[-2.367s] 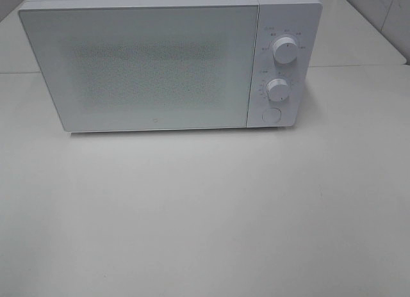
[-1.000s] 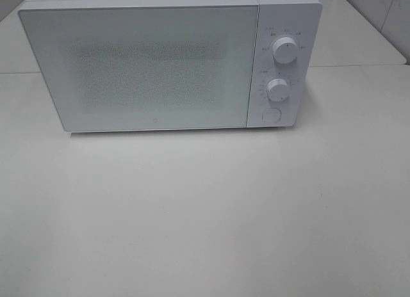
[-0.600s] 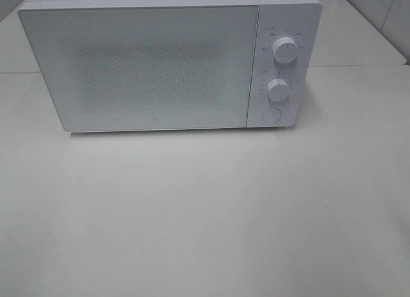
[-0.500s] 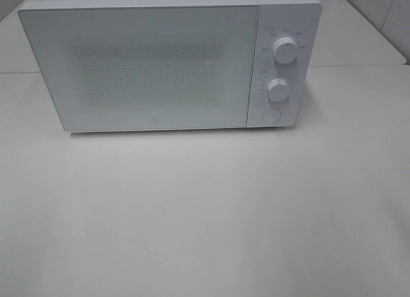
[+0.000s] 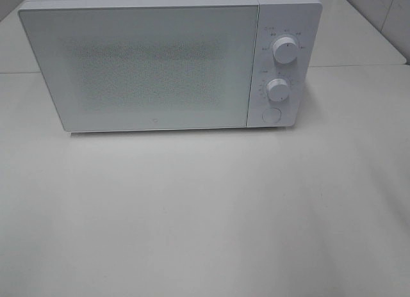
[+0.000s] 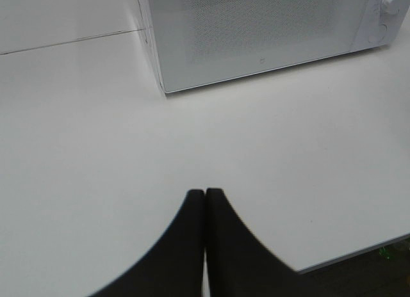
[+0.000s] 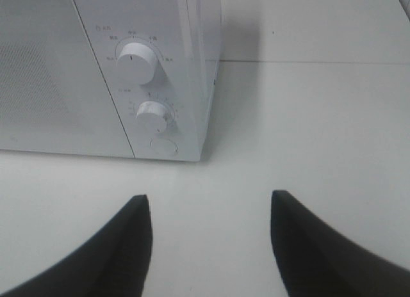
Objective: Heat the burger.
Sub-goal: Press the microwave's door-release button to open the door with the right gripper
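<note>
A white microwave [image 5: 160, 63] stands at the back of the white table [image 5: 205, 214] with its door shut. It has two round dials [image 5: 284, 48] and a round button [image 5: 271, 115] on its right panel. The burger is out of view; the frosted door hides the inside. Neither gripper shows in the exterior high view. In the left wrist view my left gripper [image 6: 205, 194] is shut and empty above the table, in front of the microwave [image 6: 256, 34]. In the right wrist view my right gripper [image 7: 210, 204] is open and empty, facing the microwave's dial panel [image 7: 144, 86].
The table's front edge [image 6: 359, 252] shows in the left wrist view. A seam between two table tops [image 5: 359, 65] runs behind the microwave's right side. A tiled wall [image 5: 384, 15] rises at the back right.
</note>
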Robot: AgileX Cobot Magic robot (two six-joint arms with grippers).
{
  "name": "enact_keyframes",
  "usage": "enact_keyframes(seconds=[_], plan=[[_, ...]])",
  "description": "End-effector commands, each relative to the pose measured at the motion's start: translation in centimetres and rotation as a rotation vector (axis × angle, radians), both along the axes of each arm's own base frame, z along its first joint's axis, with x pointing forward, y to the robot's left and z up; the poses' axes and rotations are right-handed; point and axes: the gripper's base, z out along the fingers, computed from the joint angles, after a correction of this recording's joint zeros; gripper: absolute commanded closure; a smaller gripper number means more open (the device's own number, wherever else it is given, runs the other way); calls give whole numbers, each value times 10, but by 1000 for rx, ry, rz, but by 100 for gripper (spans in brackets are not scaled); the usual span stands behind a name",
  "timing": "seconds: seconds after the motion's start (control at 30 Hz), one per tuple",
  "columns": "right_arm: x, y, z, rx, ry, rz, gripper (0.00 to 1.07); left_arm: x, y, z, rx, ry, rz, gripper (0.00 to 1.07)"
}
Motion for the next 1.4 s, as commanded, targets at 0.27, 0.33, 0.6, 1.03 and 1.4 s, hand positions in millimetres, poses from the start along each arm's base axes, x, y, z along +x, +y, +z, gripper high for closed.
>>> enact_keyframes(seconds=[0.27,0.33,0.6,1.03,1.4], plan=[[23,4,2,10,-108,7,85,0,0,0,-10,-10,3,106],[34,6,-2,14,-123,9,98,0,0,0,-10,-10,3,106],[52,10,-14,15,-129,13,107,0,0,0,-10,-10,3,106],[84,18,-30,82,-219,10,107,0,0,0,-10,-10,3,106],[105,23,-67,115,-117,-14,107,0,0,0,-10,-10,3,106]])
